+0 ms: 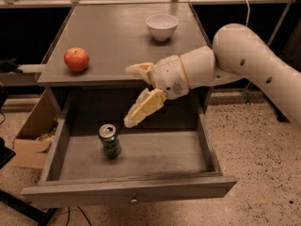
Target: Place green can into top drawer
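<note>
- My arm point(244, 51) is a thick, smooth white tube, rounded at the bend, with two small dark holes along its side.
- My wrist housing is white too, with a patch of fine dots.
- My gripper point(129, 96) hangs above the top drawer point(155, 154); its two fingers point(143, 108) are pale yellowish blunt wedges, spread apart.

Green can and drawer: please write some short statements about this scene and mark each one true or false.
1. The green can stands upright inside the open top drawer. True.
2. The gripper holds the green can. False: the gripper hangs above the can with its jaws open and does not touch it.
3. The apple lies in the top drawer. False: it sits on the table top.
4. The white bowl sits on the table top, near its far edge. True.
</note>
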